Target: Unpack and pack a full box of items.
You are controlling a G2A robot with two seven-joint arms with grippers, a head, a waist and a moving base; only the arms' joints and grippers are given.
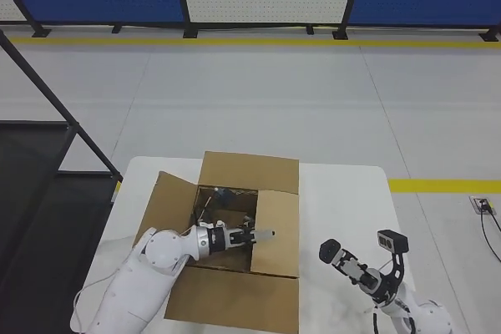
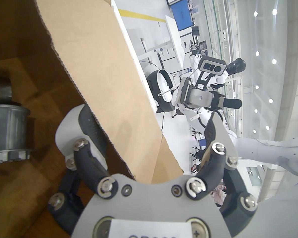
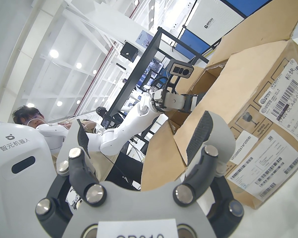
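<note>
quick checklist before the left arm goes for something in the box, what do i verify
1. Box flaps open: ok.
2. Left gripper open: ok.
3. Left gripper clear of cardboard: not ok, a flap edge sits between its fingers.
4. Item in view: ok, grey cylinder lies inside the box, ungripped.
5. Right gripper open, empty, outside the box: ok.
6. How many items remain: cannot tell.

The right flap (image 1: 277, 234) of the box (image 1: 250, 171) is blocking the way at the middle of the top view, its edge running between the spread fingers of the left gripper (image 1: 263, 235). Inside, a grey cylinder (image 2: 7, 130) is taking up floor. The table (image 1: 346, 204) right of the box is giving room around the right gripper (image 1: 329, 250).
</note>
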